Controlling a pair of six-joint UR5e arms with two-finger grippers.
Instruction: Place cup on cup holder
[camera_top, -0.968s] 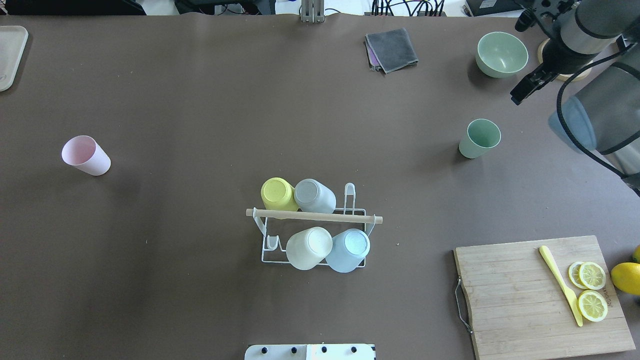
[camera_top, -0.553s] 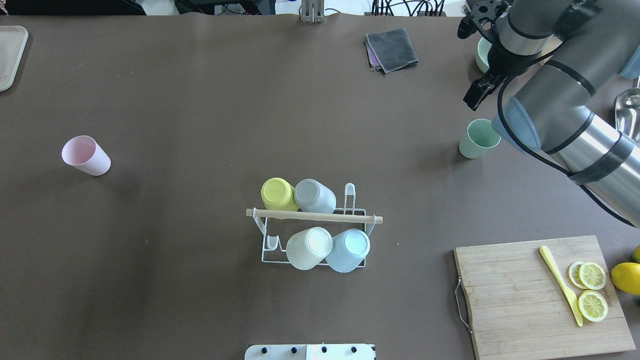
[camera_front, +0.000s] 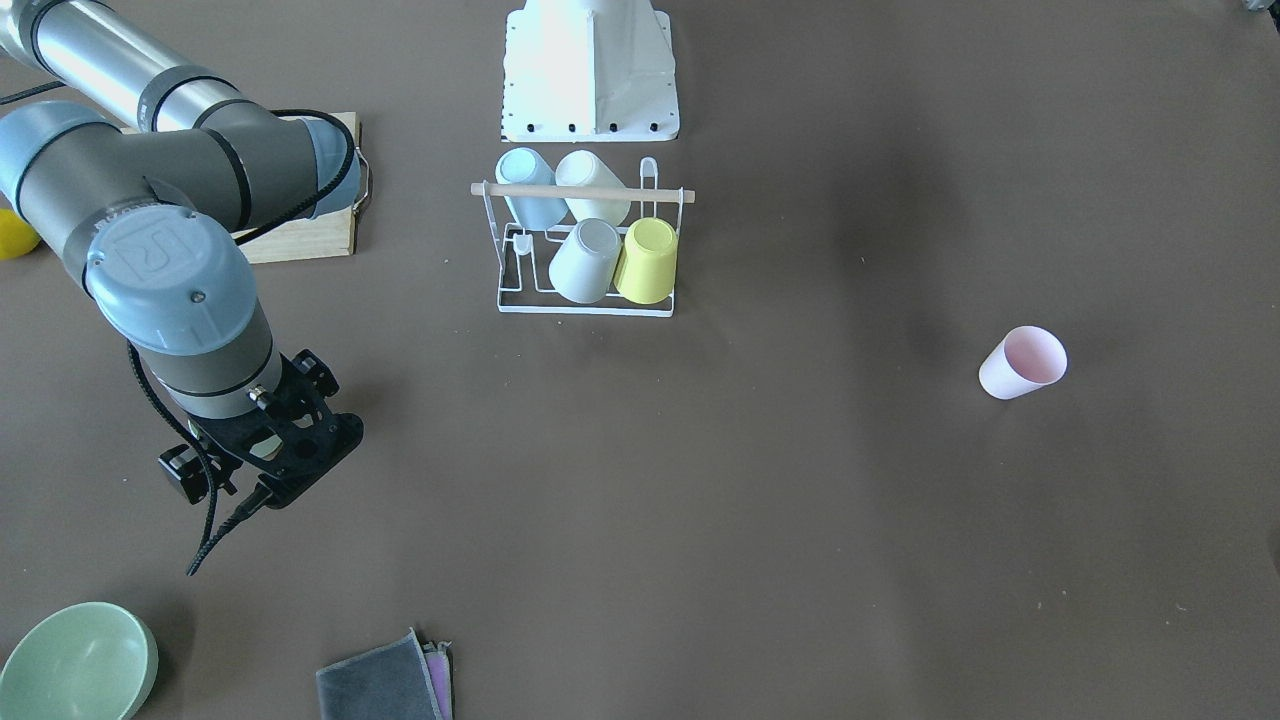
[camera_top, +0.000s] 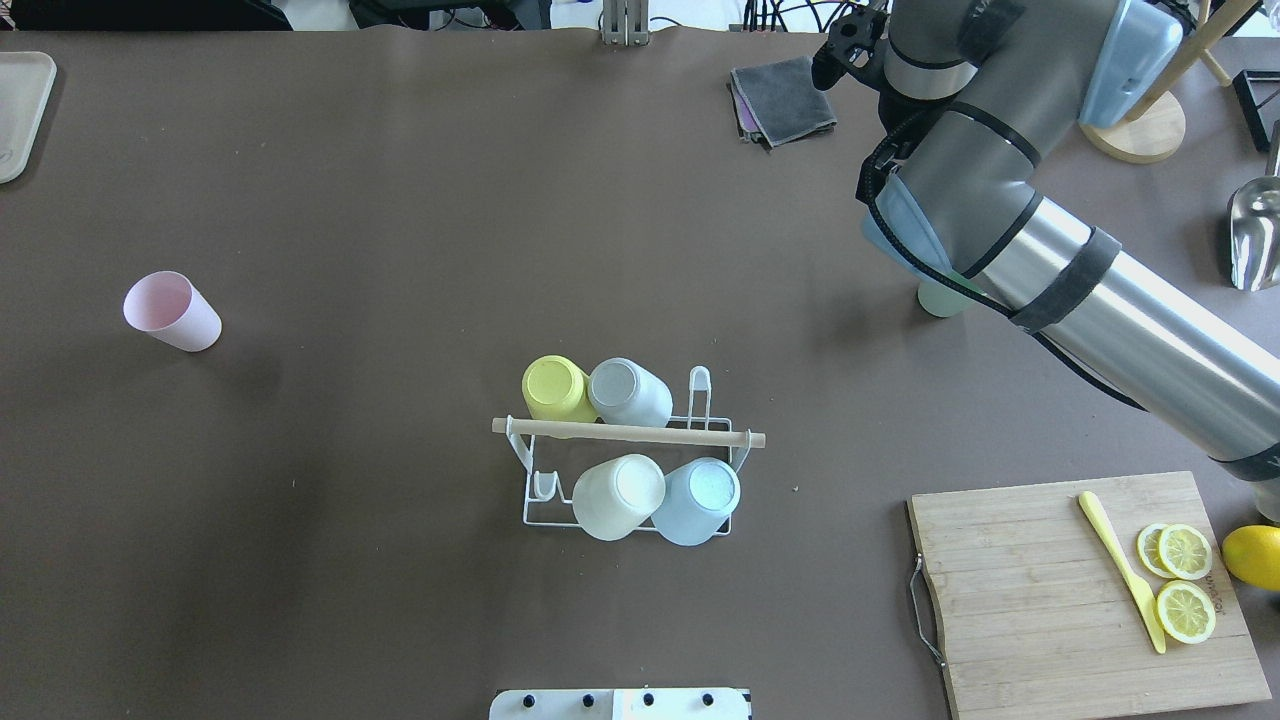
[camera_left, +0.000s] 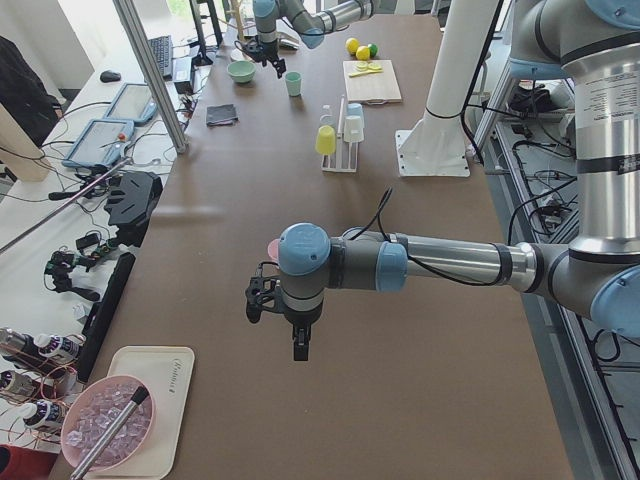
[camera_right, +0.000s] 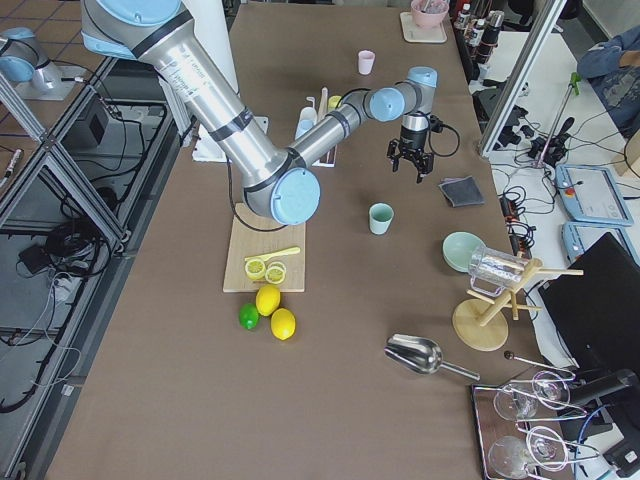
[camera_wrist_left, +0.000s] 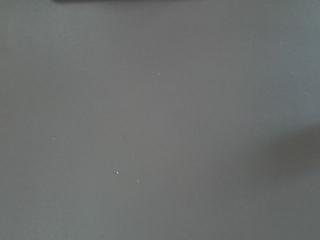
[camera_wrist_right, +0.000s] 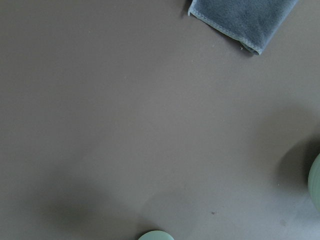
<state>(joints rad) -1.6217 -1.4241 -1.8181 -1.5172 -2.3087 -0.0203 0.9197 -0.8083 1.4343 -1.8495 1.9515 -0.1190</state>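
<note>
On the cup holder (camera_top: 628, 432), four cups (camera_top: 618, 495); two loose cups (camera_top: 172, 311) (camera_right: 380, 217); right jaws open, left jaws' state unclear.

six cups (camera_top: 172, 311), one cup holder (camera_top: 628, 432), two bowls (camera_front: 75, 660), one cutting board (camera_top: 1030, 590)

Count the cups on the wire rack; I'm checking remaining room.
4: yellow cup and grey cup side by side in one row, cream cup and blue cup in the other.
</note>
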